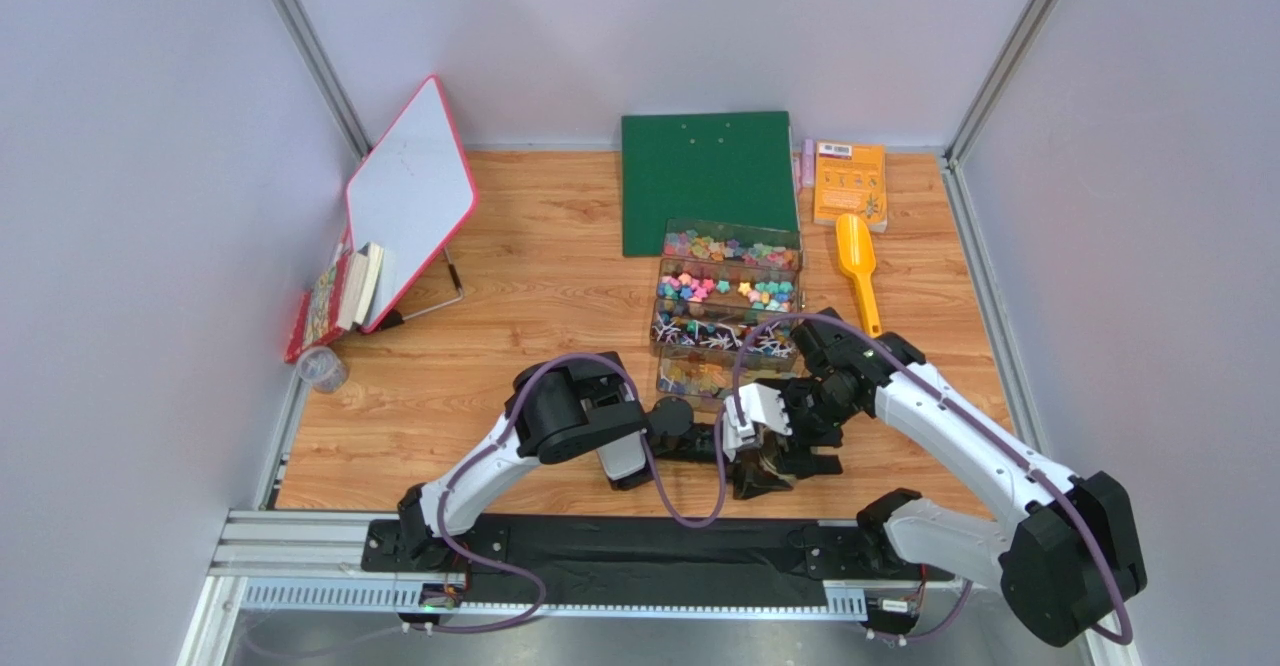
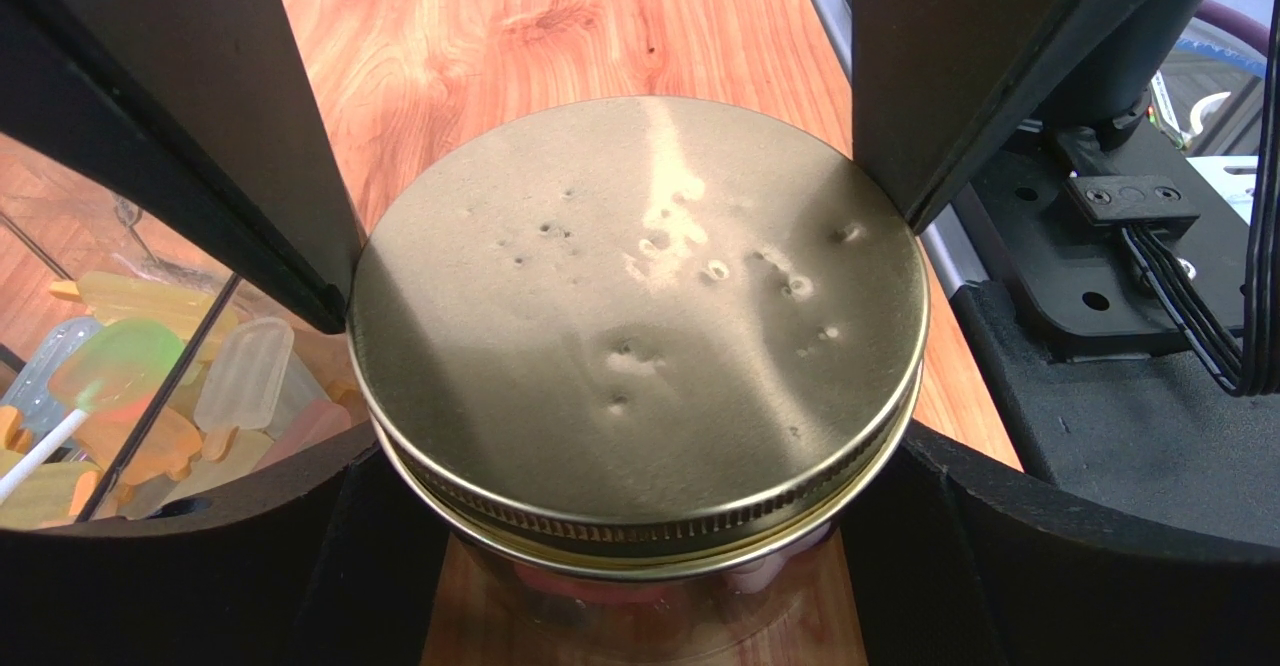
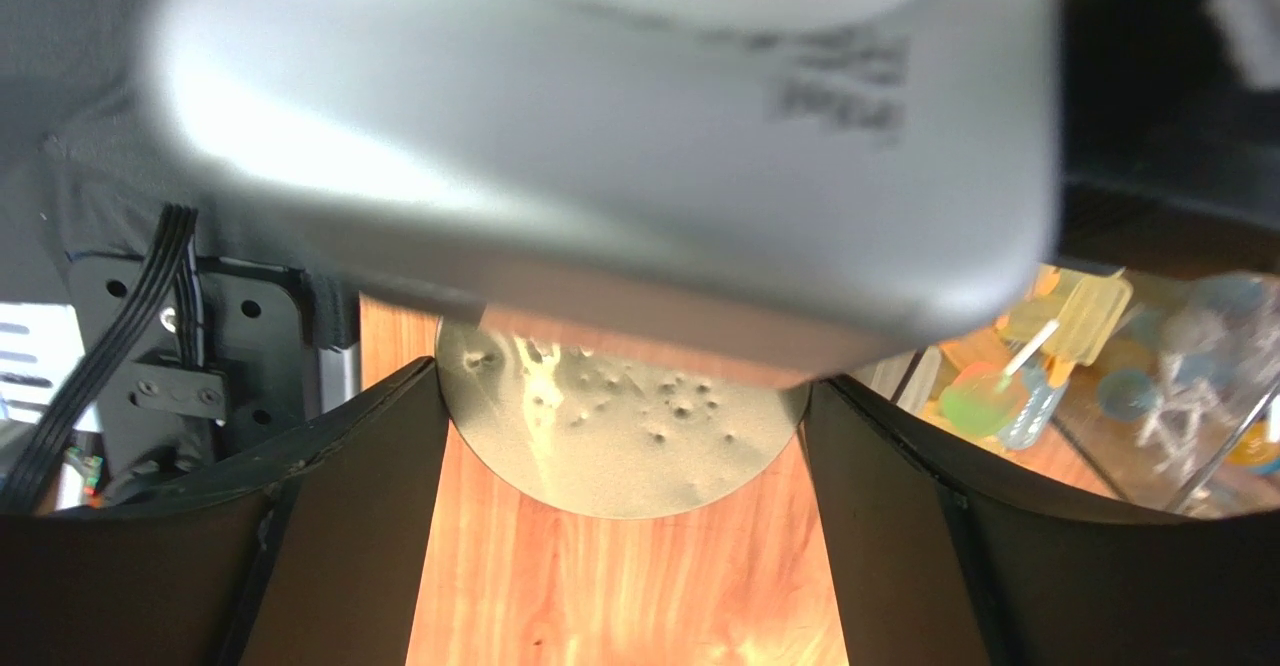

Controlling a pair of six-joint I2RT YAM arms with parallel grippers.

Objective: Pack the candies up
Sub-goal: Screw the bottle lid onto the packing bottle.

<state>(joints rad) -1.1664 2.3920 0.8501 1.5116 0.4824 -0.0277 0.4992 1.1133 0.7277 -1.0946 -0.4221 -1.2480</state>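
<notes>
Left tool (image 2: 619,254): pressed on both sides of the jar below the gold lid (image 2: 639,351), mid-frame.
Right tool (image 3: 624,404): fingers apart, pressed on both sides of the lid.
Candies (image 1: 727,288): lay in clear box (image 1: 730,228), centre of top view.
Step, judged: lid work on jar (image 2: 631,614); called for level rim hold, braced jar, slow twist.

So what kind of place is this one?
Looks like a robot test cell, probably in a lab: plain grey walls close in a wooden table, two arms are bolted to a rail at its near edge, and props lie about: a whiteboard, a green board, a candy box.
</notes>
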